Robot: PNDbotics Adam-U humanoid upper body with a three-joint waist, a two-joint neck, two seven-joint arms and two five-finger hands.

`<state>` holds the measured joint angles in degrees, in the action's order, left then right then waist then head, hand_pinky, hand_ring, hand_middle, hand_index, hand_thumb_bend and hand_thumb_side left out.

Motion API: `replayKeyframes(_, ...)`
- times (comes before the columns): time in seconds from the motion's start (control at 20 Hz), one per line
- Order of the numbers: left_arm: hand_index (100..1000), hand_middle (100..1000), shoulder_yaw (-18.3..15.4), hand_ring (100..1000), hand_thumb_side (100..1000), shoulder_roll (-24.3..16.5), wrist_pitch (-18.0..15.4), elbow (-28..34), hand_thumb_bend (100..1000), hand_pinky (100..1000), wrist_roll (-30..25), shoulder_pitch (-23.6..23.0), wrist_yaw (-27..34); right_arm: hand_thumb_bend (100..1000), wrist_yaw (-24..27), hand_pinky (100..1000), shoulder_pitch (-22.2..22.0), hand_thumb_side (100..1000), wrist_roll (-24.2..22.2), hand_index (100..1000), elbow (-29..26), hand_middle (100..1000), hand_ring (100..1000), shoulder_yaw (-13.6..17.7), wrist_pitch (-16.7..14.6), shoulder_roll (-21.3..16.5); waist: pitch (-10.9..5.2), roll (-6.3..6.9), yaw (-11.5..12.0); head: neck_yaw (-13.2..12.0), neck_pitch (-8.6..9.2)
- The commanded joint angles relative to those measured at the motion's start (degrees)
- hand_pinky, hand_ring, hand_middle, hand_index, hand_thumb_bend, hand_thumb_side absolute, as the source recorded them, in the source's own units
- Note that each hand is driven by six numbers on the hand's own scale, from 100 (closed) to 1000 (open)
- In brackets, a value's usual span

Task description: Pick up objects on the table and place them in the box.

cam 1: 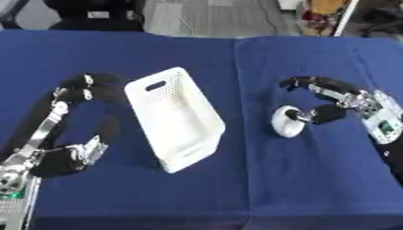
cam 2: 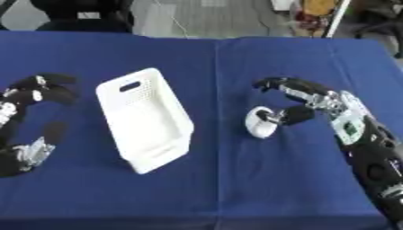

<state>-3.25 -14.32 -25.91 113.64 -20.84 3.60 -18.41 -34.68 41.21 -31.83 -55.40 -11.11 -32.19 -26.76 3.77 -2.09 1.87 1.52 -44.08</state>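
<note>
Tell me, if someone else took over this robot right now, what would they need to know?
Right hand: open, thumb touching a small white round object on the blue table; it isn't gripped.
Left hand: open, beside the white box, touching nothing.
Box: looks empty, standing between the hands.
Done: nothing in the box yet.
Left: grasp the round object, carry it left, put it in the box.

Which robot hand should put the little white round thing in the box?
The right hand. Its thumb already touches the white round object, with fingers open beyond it. The left hand sits on the other side of the white box, far from it.
</note>
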Motion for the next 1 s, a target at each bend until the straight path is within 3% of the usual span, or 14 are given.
replayKeyframes(0.05, 721, 821, 0.0, 663, 693, -0.9, -0.1, 1.0, 241, 635, -0.1, 0.3, 0.3, 346, -0.7, 988, 1.4, 665, -19.2, 1000, -0.2, 918, 873, -0.2, -19.8, -2.0, -0.81, 0.0, 0.1, 0.1, -0.03)
replayKeyframes(1.0, 719, 821, 0.0, 663, 693, -1.0, -0.1, 1.0, 241, 636, -0.3, 0.4, 0.3, 368, -5.3, 997, -0.1, 670, -15.7, 999, 1.0, 919, 878, -2.2, -19.8, -3.4, -0.85, -0.13, 0.2, 0.0, -0.03)
